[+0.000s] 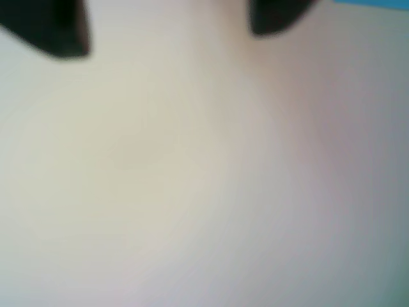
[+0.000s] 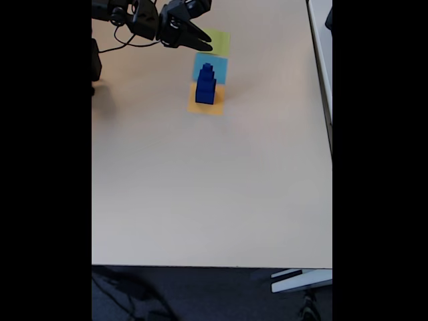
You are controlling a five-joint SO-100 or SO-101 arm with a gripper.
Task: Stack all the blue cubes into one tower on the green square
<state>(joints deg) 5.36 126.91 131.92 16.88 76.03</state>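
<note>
- Looking down in the wrist view, the gripper (image 1: 169,32) shows two dark fingertips at the top edge, spread apart over bare blurred table (image 1: 192,179) and holding nothing.
- In the fixed view, the blue cubes (image 2: 205,85) stand stacked on the orange square (image 2: 198,107), upper centre, not on the green square (image 2: 221,43) above the light-blue square (image 2: 219,67).
- The tower probably needs moving; the smaller top cubes could topple if it is gripped low or jolted.

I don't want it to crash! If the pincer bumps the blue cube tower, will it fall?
Probably. The blue cube tower looks tall and narrow, with loose cubes stacked, so a sideways bump likely topples it. The widest cube sits lowest, which helps slightly.
</note>
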